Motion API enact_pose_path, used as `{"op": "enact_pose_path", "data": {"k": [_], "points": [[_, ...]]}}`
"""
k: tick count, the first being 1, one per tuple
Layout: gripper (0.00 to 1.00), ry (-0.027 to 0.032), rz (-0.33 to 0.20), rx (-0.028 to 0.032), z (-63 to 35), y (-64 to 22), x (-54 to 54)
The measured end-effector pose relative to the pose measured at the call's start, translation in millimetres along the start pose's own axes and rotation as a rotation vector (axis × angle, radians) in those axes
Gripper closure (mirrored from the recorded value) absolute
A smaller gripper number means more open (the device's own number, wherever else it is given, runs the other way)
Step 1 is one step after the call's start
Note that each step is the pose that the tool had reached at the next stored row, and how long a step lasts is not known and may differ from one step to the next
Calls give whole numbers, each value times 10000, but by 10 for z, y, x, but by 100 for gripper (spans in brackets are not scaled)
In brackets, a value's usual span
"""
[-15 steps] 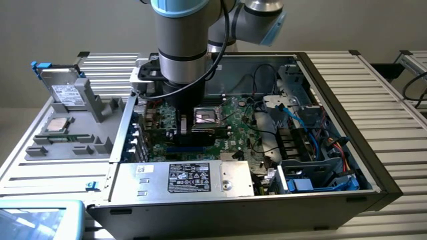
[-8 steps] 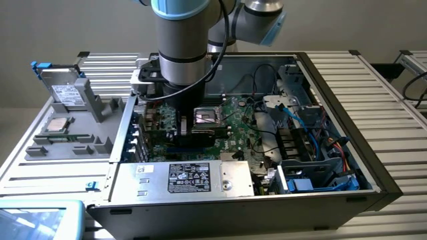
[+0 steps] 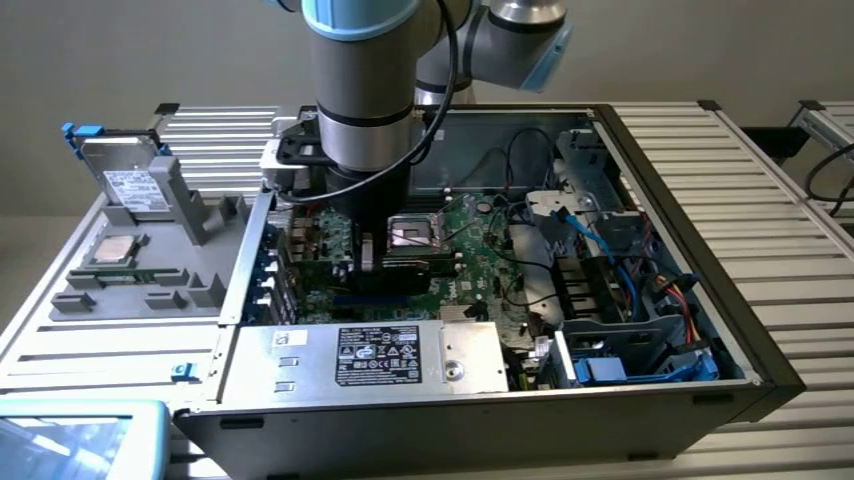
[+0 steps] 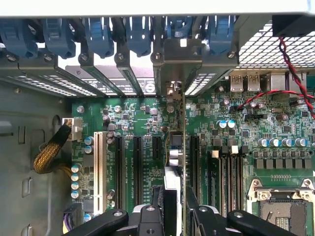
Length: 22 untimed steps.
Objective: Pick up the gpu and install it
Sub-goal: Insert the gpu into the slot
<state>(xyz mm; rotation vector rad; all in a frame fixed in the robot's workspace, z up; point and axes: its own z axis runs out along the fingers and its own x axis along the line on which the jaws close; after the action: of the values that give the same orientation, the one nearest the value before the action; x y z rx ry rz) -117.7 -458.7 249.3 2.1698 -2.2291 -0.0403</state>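
Ribbed metal desk [image 3: 781, 170], open computer case [image 3: 767, 360] on it. Gripper [image 4: 176, 204] sits inside the case, clamped on the gpu [image 4: 182, 137]. Card stands edge-on over the motherboard [image 4: 133, 113] among the expansion slots, bracket end at the rear wall. I judge pickup done; full seating I cannot tell.

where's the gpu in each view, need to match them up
exterior view: thin green gpu card with black cooler stands under the arm, beside the silver square cpu socket.
wrist view: the card edge-on in the tool, among the black slots.
shared landmark: that cpu socket.
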Motion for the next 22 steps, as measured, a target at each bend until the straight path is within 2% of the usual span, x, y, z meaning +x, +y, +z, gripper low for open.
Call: {"op": "enact_pose_path", "data": {"k": [22], "points": [[72,3,-1,14,6,-2,8]]}}
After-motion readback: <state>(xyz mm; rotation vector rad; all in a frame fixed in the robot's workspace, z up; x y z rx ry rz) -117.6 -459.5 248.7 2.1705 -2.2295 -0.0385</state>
